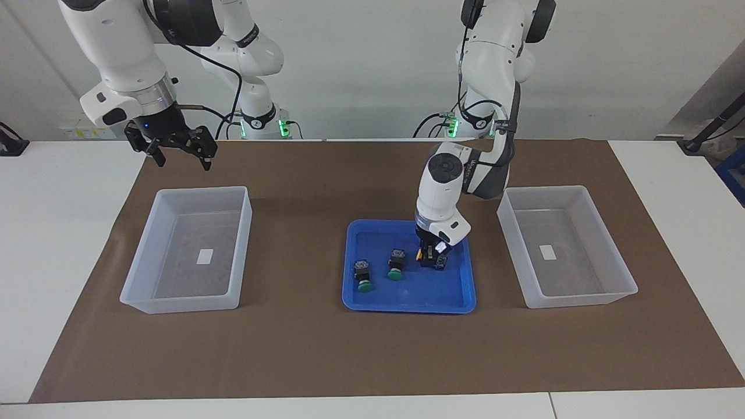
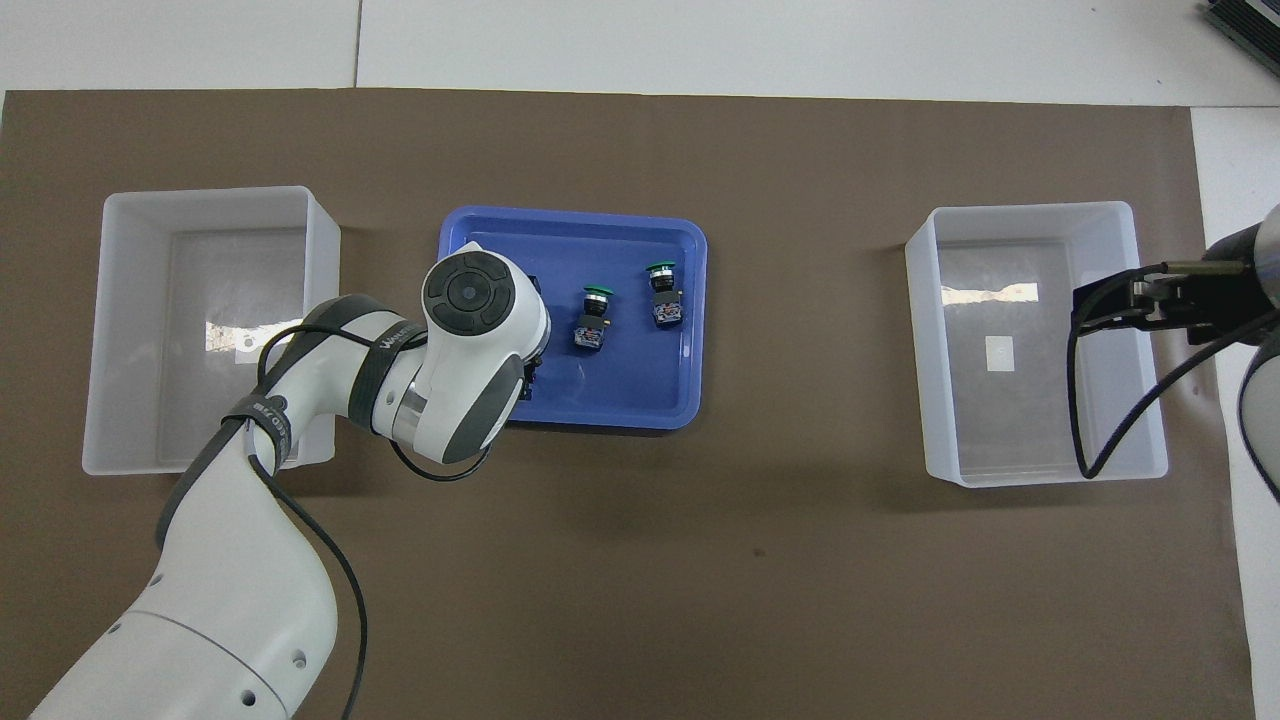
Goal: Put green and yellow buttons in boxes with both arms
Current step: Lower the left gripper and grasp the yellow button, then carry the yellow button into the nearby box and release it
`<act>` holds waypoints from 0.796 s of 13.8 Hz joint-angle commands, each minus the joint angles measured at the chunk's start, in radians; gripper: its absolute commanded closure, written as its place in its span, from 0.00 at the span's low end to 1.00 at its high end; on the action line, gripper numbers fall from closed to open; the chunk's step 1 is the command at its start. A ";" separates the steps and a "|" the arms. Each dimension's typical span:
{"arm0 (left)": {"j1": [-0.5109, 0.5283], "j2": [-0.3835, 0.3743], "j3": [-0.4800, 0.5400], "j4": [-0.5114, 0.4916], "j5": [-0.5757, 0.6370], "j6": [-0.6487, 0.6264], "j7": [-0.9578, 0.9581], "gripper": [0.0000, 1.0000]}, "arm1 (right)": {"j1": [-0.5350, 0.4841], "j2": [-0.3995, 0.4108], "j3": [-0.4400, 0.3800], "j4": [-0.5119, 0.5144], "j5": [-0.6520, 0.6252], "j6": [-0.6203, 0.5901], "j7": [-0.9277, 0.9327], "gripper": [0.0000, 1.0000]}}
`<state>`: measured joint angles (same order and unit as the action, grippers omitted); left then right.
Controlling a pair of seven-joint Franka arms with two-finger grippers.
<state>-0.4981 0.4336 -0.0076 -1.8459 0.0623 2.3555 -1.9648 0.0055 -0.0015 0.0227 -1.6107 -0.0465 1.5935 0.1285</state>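
Nearest the facing camera, the white bench point(image 1: 58, 244) carries a brown mat point(image 1: 361, 355) that covers most of its top; a plain pale wall closes the room at the robots' end.

On the mat stand two translucent boxes and, between them, a shallow blue tray point(image 1: 407, 302). The box at the right arm's end point(image 1: 186, 299) and the box at the left arm's end point(image 1: 567, 297) each show only a small white label on the bottom.

Two green buttons lie on their sides in the tray, apart from each other: one point(image 1: 364, 276) toward the right arm's end, the other point(image 1: 397, 263) beside it, toward the tray's middle.

The left gripper point(image 1: 432, 256) is lowered into the tray at the left arm's end. The facing view shows its fingers set around a black button body with a yellow part point(image 1: 419, 254) showing beside them; whether they press on it cannot be told. In the overhead view the left arm's wrist point(image 2: 470, 340) hides most of this gripper and the button.

The right gripper point(image 1: 180, 156) waits raised over the box at the right arm's end, its fingers spread and holding nothing; the overhead view shows it point(image 2: 1125, 300) only at the picture's edge.
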 commanded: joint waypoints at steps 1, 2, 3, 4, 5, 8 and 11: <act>0.021 -0.006 0.003 -0.003 0.045 0.007 -0.002 0.81 | -0.012 -0.015 0.005 -0.011 0.023 -0.004 -0.029 0.00; 0.029 -0.003 0.003 0.013 0.048 -0.005 0.000 0.86 | -0.012 -0.015 0.005 -0.011 0.025 -0.004 -0.029 0.00; 0.035 -0.003 0.003 0.033 0.050 -0.016 0.000 0.87 | -0.012 -0.015 0.005 -0.011 0.023 -0.004 -0.029 0.00; 0.048 0.002 0.001 0.059 0.053 -0.040 0.007 0.90 | -0.012 -0.015 0.005 -0.011 0.025 -0.004 -0.029 0.00; 0.058 0.008 0.001 0.095 0.053 -0.073 0.010 0.90 | -0.012 -0.014 0.005 -0.011 0.025 -0.004 -0.029 0.00; 0.099 0.059 0.000 0.244 0.053 -0.192 0.010 0.90 | -0.012 -0.015 0.005 -0.011 0.025 -0.004 -0.029 0.00; 0.133 0.095 0.000 0.361 0.047 -0.304 0.012 0.90 | -0.012 -0.015 0.005 -0.011 0.025 -0.004 -0.029 0.00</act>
<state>-0.3845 0.4717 -0.0001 -1.5944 0.0939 2.1263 -1.9578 0.0055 -0.0015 0.0227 -1.6107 -0.0465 1.5935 0.1285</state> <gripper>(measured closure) 0.599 0.000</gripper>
